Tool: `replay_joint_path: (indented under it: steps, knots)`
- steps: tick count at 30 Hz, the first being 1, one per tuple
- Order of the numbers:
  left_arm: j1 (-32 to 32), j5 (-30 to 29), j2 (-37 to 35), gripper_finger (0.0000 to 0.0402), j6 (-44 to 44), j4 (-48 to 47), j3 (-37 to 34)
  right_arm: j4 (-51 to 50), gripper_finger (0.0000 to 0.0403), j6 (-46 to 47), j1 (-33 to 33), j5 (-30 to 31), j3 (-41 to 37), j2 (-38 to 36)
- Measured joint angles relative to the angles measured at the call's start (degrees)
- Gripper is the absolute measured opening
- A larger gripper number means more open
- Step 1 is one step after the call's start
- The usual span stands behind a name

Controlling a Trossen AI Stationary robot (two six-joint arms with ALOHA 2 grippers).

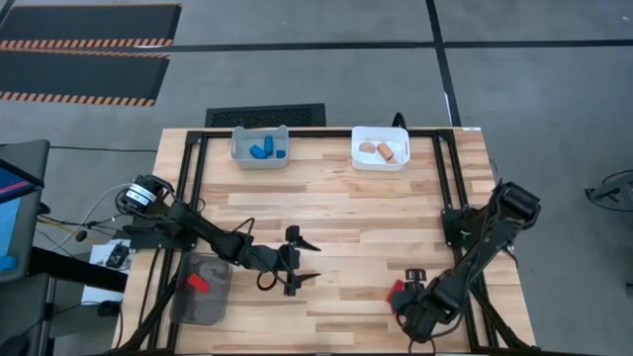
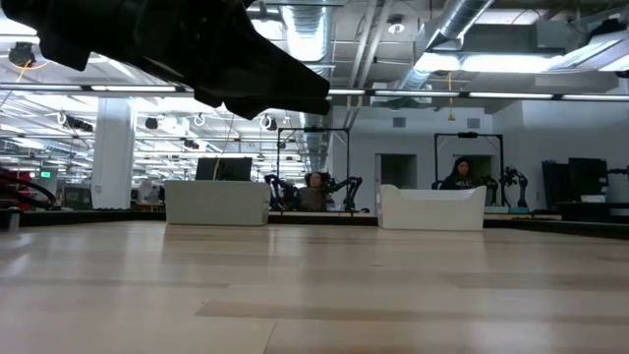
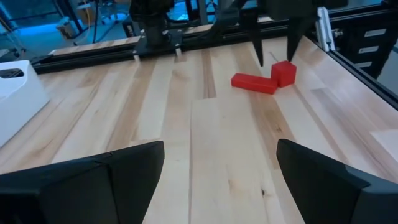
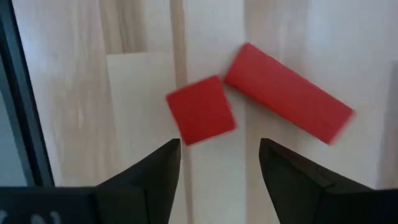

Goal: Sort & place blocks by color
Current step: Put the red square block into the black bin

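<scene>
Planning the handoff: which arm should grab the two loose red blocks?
Right. Its open gripper hangs right over the red cube, with the red bar beside it. The left gripper, also open, sits mid-table, farther away.

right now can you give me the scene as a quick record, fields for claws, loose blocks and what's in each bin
left claw: open, empty, mid table
right claw: open, over the red cube
loose blocks: red cube and long red block, corners close together, near the table's front right
grey bin: blue blocks
white bin: tan blocks
dark mesh bin: one red block
</scene>
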Motion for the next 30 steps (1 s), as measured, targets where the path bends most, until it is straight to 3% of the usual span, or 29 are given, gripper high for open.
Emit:
replay_joint_path:
  steps: [13,24,30]
  knots:
    - [1.8,1.4,0.0,0.0304,0.0,0.3,0.0,4.0,0.0243,-6.8,-2.1,0.2,1.7,2.2]
    - [1.8,1.8,0.0,0.0304,0.0,0.3,0.0,4.3,0.0172,-5.7,-2.5,0.1,1.7,2.3]
    - [1.8,1.8,-0.1,0.0304,0.0,0.4,0.0,4.5,0.0169,-4.1,-2.4,0.2,1.4,2.2]
